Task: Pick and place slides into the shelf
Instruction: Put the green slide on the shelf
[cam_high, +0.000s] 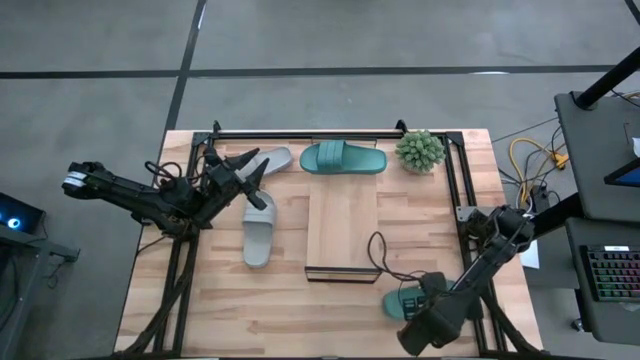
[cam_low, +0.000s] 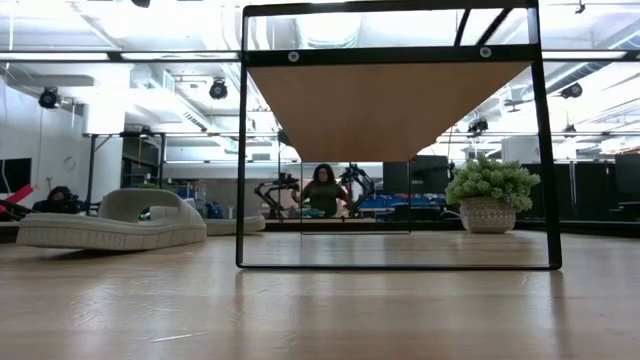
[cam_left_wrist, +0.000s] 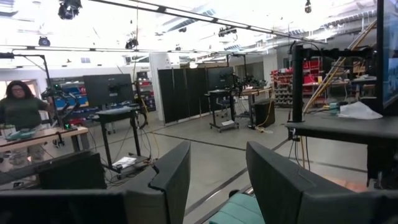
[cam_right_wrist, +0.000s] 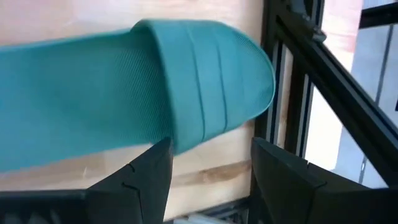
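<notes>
Three slides lie on the table, and a teal one lies on top of the shelf. One grey slide lies left of the shelf, and the second grey one lies by the far edge. The other teal slide sits near the right front corner. My left gripper is open and raised between the two grey slides; its wrist view looks level into the room. My right gripper is open above the near teal slide, with its fingertips just short of it. In the low view, the shelf stands in front and a grey slide is on the left.
A potted plant stands at the far right of the table, next to the teal slide. A dark frame rail runs along the table's right side, close to my right arm. A black cable loops by the shelf's right near corner. A person stands in the room beyond.
</notes>
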